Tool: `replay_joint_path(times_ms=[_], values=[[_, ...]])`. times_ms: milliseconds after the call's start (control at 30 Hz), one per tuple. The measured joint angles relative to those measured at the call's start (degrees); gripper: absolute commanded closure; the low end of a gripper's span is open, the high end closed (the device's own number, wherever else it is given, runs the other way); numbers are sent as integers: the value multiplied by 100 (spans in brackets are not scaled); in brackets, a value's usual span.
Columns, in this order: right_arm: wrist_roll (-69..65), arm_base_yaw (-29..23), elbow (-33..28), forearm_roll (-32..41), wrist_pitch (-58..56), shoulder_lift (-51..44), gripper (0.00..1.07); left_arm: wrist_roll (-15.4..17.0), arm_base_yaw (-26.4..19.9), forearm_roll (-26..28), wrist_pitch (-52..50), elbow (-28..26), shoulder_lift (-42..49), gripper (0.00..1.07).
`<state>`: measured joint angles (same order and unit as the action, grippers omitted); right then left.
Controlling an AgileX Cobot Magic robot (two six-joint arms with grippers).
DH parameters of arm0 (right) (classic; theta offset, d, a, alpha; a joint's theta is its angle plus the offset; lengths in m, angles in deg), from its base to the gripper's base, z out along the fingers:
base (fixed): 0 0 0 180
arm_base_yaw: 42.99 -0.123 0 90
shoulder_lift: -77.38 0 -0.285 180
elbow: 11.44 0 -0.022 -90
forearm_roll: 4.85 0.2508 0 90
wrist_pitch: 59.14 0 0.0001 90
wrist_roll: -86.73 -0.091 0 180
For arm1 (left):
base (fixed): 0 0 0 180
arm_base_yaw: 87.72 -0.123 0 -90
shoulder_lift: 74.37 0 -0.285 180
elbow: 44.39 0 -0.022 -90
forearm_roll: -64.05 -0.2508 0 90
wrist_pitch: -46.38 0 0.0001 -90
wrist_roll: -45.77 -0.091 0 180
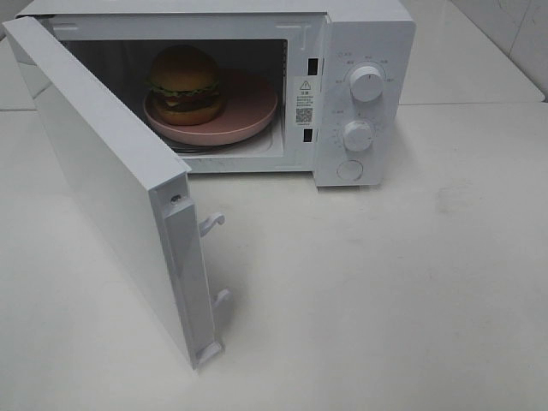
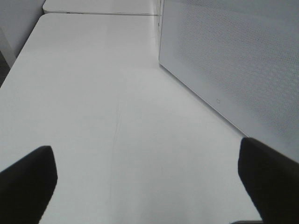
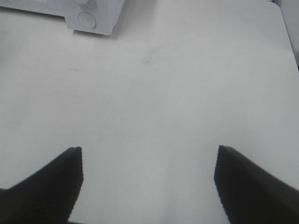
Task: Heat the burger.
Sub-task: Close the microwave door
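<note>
The burger [image 1: 185, 84], with a domed brown bun, green lettuce and dark patty, sits on a round pink plate [image 1: 253, 111] inside the white microwave [image 1: 364, 34]. The microwave door [image 1: 103, 180] stands swung wide open toward the front left. Neither arm shows in the exterior high view. My left gripper [image 2: 147, 175] is open over bare table, with the door's perforated outer face [image 2: 233, 60] close beside it. My right gripper [image 3: 148, 175] is open over bare table, well short of the microwave's front corner [image 3: 91, 18]. Nothing lies between either pair of fingers.
Two knobs [image 1: 366, 83] [image 1: 357, 135] and a round button [image 1: 349, 170] sit on the microwave's right panel. Two latch hooks [image 1: 211, 224] stick out of the door's free edge. White table [image 1: 385, 291] spreads in front and to the right.
</note>
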<state>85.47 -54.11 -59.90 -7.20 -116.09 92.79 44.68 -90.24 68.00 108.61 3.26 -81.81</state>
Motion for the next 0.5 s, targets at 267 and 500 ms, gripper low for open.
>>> replay_joint_path(times_ms=[267, 500], values=[[-6, 264, -23, -17, 6, -642, 31, 0, 0, 0, 0, 0, 0, 9], [-40, 401, -23, -29, 0, -785, 31, 0, 0, 0, 0, 0, 0, 9]])
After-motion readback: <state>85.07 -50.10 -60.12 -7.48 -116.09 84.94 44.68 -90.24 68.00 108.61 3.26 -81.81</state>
